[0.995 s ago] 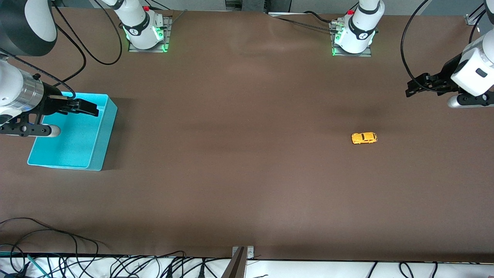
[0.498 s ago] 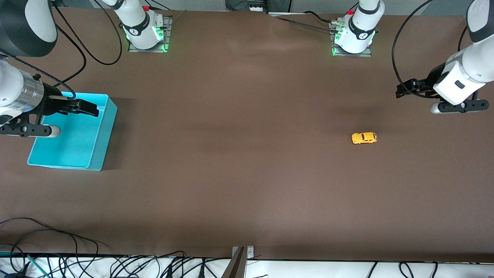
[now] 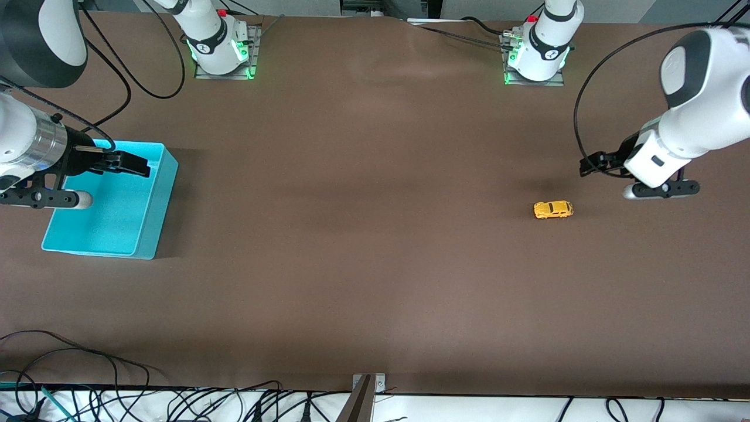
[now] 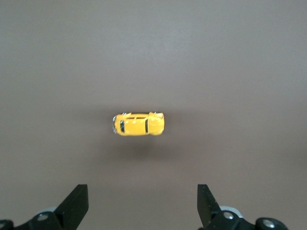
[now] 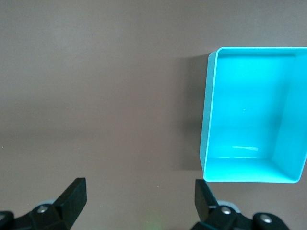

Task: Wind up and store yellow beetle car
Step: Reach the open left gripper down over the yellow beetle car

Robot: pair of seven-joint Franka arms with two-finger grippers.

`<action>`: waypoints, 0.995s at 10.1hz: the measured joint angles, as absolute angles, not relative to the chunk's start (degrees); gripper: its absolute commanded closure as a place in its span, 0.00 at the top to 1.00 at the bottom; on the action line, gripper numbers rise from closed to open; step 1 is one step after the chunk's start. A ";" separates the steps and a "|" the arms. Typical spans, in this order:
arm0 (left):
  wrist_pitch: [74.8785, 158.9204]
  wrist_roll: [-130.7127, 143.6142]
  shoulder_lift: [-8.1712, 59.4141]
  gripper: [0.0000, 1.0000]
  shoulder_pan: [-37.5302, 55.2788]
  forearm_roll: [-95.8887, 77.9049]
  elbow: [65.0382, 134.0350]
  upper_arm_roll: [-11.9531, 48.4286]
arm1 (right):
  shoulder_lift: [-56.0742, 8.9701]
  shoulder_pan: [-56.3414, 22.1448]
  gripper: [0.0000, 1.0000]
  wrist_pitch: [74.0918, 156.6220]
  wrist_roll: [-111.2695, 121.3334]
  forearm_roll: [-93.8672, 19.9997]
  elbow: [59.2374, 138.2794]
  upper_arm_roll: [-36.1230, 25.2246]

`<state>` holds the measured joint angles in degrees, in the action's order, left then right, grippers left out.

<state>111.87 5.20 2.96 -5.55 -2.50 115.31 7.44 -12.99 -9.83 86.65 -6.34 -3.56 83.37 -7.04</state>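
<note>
The yellow beetle car (image 3: 552,209) stands on its wheels on the brown table, toward the left arm's end. In the left wrist view the yellow beetle car (image 4: 139,124) lies ahead of the fingers, apart from them. My left gripper (image 3: 590,164) hangs open over the table beside the car, on the side of the left arm's end, with nothing in it. The left gripper (image 4: 141,189) shows its jaws spread wide. My right gripper (image 3: 132,164) waits open and empty high over the table beside the cyan bin (image 3: 167,193). The right gripper (image 5: 139,185) also shows wide jaws.
The cyan bin (image 5: 207,115) sits at the right arm's end of the table with nothing in it. Cables (image 3: 88,363) lie along the table edge nearest the front camera. Both arm bases (image 3: 536,55) stand at the edge farthest from it.
The left arm has swung in from the table's end and come down toward the car. The right arm and the car have not moved.
</note>
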 measured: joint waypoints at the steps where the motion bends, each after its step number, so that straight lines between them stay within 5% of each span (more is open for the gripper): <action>1: 114.84 5.20 4.64 1.00 -5.03 -2.50 116.31 7.46 | -12.99 -9.75 1.00 86.64 -6.34 -3.56 83.37 -7.09; 6: 133.13 5.14 8.19 1.00 -4.96 -2.48 126.55 7.02 | -13.01 -9.65 1.00 86.65 -6.34 -3.56 83.41 -7.21; 10: 134.80 -15.57 8.58 1.00 -4.63 -2.18 130.66 6.99 | -13.03 -9.56 1.00 86.65 -6.34 -3.56 83.42 -7.26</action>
<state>134.80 -15.57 8.58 -4.63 -2.18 130.66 6.99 -13.03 -9.56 86.65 -6.34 -3.56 83.42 -7.26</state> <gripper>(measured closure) 0.000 0.000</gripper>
